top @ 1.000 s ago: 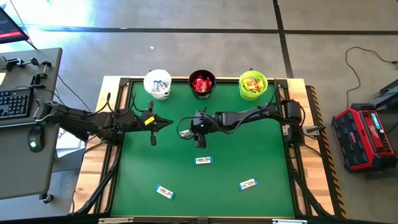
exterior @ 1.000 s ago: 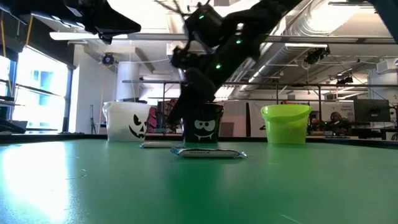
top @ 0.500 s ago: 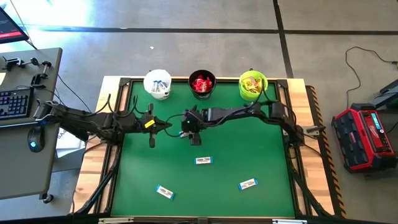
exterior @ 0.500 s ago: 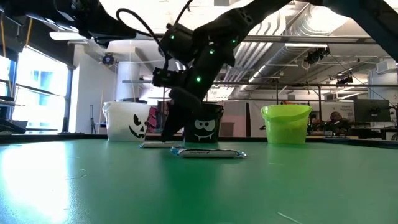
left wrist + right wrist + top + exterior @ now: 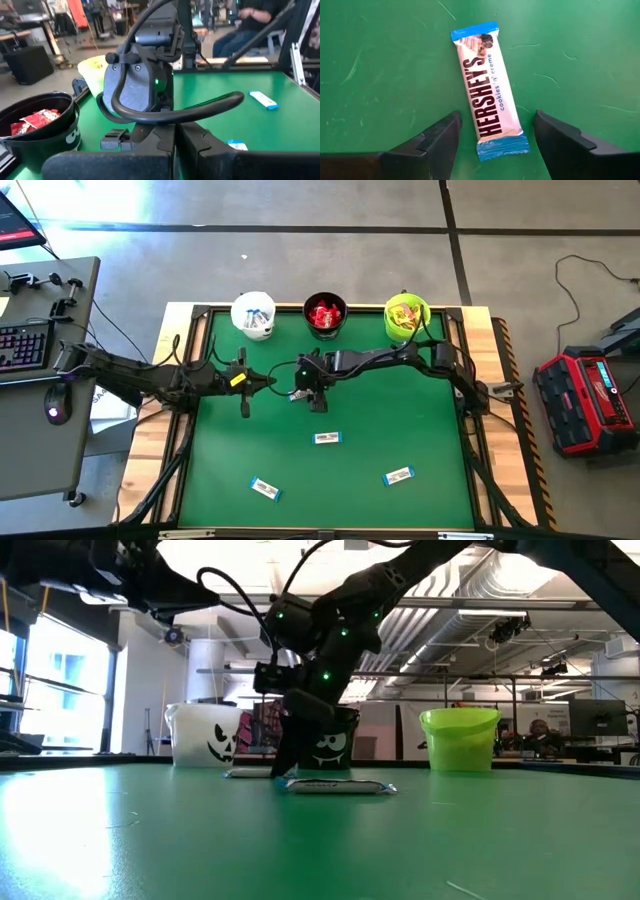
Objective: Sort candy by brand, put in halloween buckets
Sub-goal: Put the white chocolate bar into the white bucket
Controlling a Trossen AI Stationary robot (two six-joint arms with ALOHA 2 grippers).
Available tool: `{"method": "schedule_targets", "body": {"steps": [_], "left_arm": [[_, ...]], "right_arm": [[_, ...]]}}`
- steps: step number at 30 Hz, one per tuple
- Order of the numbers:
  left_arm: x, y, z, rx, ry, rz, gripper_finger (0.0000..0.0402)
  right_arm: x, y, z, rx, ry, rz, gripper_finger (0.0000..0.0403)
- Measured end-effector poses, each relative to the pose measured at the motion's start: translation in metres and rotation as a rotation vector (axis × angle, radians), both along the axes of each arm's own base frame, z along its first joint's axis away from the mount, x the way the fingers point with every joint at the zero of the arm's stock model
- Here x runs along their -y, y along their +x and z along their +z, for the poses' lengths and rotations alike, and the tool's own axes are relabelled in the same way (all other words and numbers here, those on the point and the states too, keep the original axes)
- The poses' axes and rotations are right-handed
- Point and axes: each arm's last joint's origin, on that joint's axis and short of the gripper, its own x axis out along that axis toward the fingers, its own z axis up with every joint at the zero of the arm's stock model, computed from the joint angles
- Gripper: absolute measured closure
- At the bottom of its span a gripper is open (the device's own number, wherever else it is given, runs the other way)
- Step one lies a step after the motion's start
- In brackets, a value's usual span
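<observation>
Candy sorting nears its end on the green table (image 5: pixel 420 430), where only narrow white-and-blue bars remain outside the three halloween buckets lined up along the far edge. The white bucket (image 5: pixel 253 313) already holds white-and-blue packets, the black bucket (image 5: pixel 324 315) holds red ones, and the lime green bucket (image 5: pixel 406 317) holds yellow-and-pink ones.

The right gripper (image 5: pixel 301 394) hangs low over the table, just in front of the gap between the white and black buckets, its fingers (image 5: pixel 432 142) spread wide on either side of a white-and-blue bar (image 5: pixel 488 90) that lies flat on the mat, not yet gripped. In the high view this bar is mostly hidden beneath the gripper.

Three more bars of the same kind lie well apart on the near half of the table: one near the middle (image 5: pixel 327 438), one toward the near left (image 5: pixel 265 488) and one toward the near right (image 5: pixel 398 476).

The left gripper (image 5: pixel 268 381) waits just beside the right one, a little in front of the white bucket, with its fingers pressed together and holding nothing.

Judging by what is left, the red and yellow-and-pink kinds appear finished; four white-and-blue bars are still to go into the white bucket, starting with the one now bracketed.
</observation>
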Motion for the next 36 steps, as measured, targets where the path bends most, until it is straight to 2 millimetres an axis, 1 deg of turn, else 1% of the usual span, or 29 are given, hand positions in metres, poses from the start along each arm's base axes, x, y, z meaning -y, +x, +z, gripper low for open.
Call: {"method": "schedule_targets", "body": {"steps": [2, 4, 11, 14, 21, 27, 36], "left_arm": [[0.000, -0.002, -0.004, 0.027, -0.007, 0.002, 0.0401], [0.000, -0.004, -0.006, 0.038, -0.023, 0.005, 0.0401], [0.001, -0.007, -0.002, 0.066, -0.034, -0.005, 0.0401], [0.000, -0.010, -0.001, 0.071, -0.034, -0.005, 0.0401], [-0.001, -0.021, 0.007, 0.108, -0.036, 0.007, 0.0401], [-0.003, -0.032, 0.011, 0.123, -0.039, 0.007, 0.0401], [-0.004, -0.042, 0.013, 0.134, -0.040, 0.010, 0.0401]], "right_arm": [[0.000, 0.000, 0.000, -0.004, 0.008, -0.013, 0.0181], [-0.001, -0.001, -0.001, -0.011, 0.015, -0.019, 0.0205], [-0.003, -0.001, -0.001, -0.023, 0.014, -0.009, 0.0306], [-0.005, -0.001, -0.001, -0.025, 0.014, -0.003, 0.0329], [-0.007, -0.002, 0.003, -0.020, 0.010, -0.009, 0.0325], [-0.011, 0.003, 0.011, -0.012, 0.011, 0.000, 0.0325], [-0.022, 0.012, 0.030, 0.027, 0.014, 0.027, 0.0327]]}}
